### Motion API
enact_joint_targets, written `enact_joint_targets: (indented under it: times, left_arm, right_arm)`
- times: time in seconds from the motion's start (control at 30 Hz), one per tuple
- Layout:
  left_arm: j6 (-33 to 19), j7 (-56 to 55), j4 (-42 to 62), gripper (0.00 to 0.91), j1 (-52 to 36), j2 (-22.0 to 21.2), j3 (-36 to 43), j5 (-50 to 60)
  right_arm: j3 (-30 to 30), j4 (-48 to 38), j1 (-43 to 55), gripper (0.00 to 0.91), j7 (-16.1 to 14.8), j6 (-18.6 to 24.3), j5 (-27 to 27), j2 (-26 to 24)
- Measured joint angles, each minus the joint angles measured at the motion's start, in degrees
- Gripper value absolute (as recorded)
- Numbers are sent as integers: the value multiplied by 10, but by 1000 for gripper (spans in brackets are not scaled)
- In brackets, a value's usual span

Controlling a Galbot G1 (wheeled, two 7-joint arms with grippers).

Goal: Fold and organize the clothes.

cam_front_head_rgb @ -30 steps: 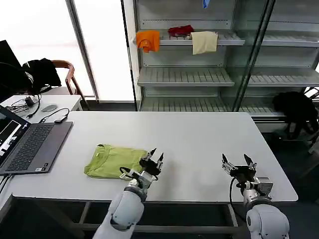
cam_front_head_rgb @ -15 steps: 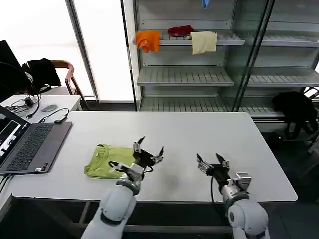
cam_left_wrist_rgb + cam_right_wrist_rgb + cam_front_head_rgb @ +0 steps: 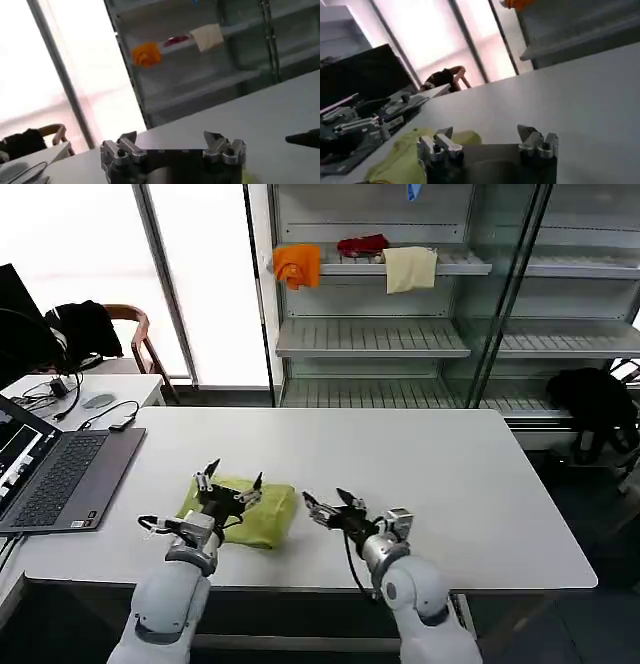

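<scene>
Green tee [image 3: 247,511] sits folded near front table [image 3: 450,474] edge. Left gripper [image 3: 231,482] spread wide over it, right gripper [image 3: 328,504] splayed beside its edge, holding nothing; probably flanking for next fold.

White table [image 3: 440,474], folded lime-green T-shirt [image 3: 262,519] near front edge, open laptop [image 3: 60,479] at left

Left gripper [image 3: 229,482] raised, jaws spread wide, arm reaching forward. Right gripper [image 3: 331,506] beside it, jaws likewise spread, angled toward the left.
</scene>
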Motion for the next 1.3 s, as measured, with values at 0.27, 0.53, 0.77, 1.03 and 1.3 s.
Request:
enact_joint_targets:
  times: [0.27, 0.53, 0.77, 1.03, 1.3]
  left_arm:
    - [-2, -1, -1, 907, 12, -1, -40, -14]
    - [-3, -1, 4, 907, 17, 3, -66, -29]
    - [-6, -1, 10, 907, 19, 8, -77, -42]
    - [-10, -3, 13, 907, 23, 8, -81, -49]
    - [-18, -5, 15, 907, 27, 4, -82, -51]
  right_arm:
    - [-58, -61, 40, 907, -4, -2, 31, 7]
    - [-81, -88, 49, 846, 2, -3, 44, 5]
    - [-93, -90, 44, 0, 12, -3, 41, 4]
    - [-93, -82, 34, 0, 25, -3, 27, 3]
    - [-87, -76, 26, 0, 31, -4, 4, 2]
